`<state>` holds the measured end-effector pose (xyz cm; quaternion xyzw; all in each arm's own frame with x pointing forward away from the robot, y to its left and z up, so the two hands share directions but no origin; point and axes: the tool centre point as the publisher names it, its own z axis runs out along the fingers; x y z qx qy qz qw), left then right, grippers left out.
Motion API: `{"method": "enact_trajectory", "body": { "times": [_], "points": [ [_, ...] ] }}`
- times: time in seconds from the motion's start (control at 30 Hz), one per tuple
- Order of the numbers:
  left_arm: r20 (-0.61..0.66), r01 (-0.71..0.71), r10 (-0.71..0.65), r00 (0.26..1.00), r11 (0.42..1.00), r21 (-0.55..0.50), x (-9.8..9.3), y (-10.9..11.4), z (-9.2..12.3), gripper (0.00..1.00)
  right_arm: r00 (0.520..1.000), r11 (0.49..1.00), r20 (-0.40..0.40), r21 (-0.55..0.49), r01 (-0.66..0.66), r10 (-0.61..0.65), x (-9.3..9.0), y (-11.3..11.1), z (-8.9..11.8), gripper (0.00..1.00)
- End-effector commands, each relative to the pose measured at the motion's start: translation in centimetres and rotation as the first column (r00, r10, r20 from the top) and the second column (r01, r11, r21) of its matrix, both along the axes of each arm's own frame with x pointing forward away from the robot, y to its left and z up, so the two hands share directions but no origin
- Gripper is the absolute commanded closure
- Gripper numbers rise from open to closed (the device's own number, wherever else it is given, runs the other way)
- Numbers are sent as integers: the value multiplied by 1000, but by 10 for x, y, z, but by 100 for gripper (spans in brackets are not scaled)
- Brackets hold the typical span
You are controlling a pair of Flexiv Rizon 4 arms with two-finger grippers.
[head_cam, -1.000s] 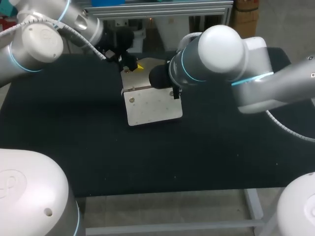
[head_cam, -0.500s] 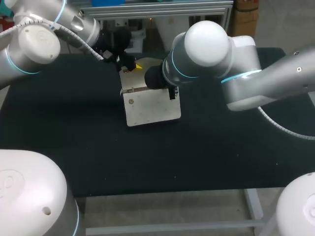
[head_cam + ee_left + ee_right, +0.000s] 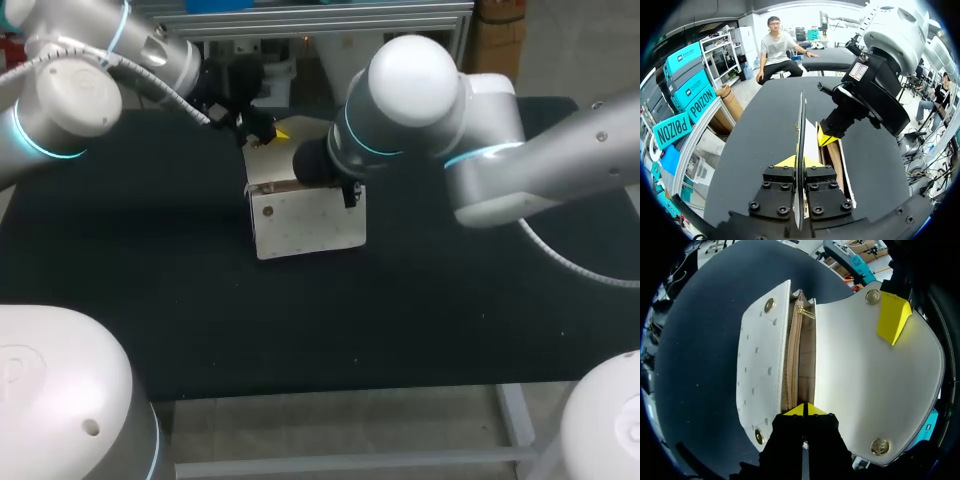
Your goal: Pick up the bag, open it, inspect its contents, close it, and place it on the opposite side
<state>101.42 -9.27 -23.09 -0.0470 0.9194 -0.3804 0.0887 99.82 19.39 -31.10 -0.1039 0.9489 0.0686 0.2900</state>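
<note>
The white bag [image 3: 305, 218] stands on the black table [image 3: 150, 290] with its flap [image 3: 875, 375] lifted away from the front panel [image 3: 762, 370]. The tan zipped interior [image 3: 795, 355] shows between them. My left gripper [image 3: 799, 162] is shut on the flap's edge [image 3: 801, 125], which runs edge-on between its fingers; one of those fingertips [image 3: 893, 315] shows against the flap. My right gripper [image 3: 803, 410] is shut, its tips together at the bag's mouth. In the head view the right wrist [image 3: 330, 160] hides that gripper above the bag.
The black table top stretches wide on both sides of the bag and in front of it. Its front edge [image 3: 350, 390] runs below the bag, with a metal frame [image 3: 330, 20] behind the table.
My right arm has shifted a little to the left and back over the bag. The left gripper keeps its hold on the flap, and the bag has barely moved.
</note>
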Motion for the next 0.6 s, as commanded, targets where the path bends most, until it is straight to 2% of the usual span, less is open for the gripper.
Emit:
{"method": "enact_trajectory", "body": {
  "times": [0.03,0.43,0.6],
  "points": [
    [8,-12,12,1000,1000,-11,-2,1,0,100,1000,1000,-4,-17,7,-7,-10,1,-2,100],
    [3,-35,36,999,999,-29,-1,1,0,100,999,999,-33,-30,-10,9,-20,3,-9,100],
    [-3,-47,46,999,998,-38,0,2,1,100,997,999,-81,-29,-15,13,-22,4,-13,100]
  ]
}}
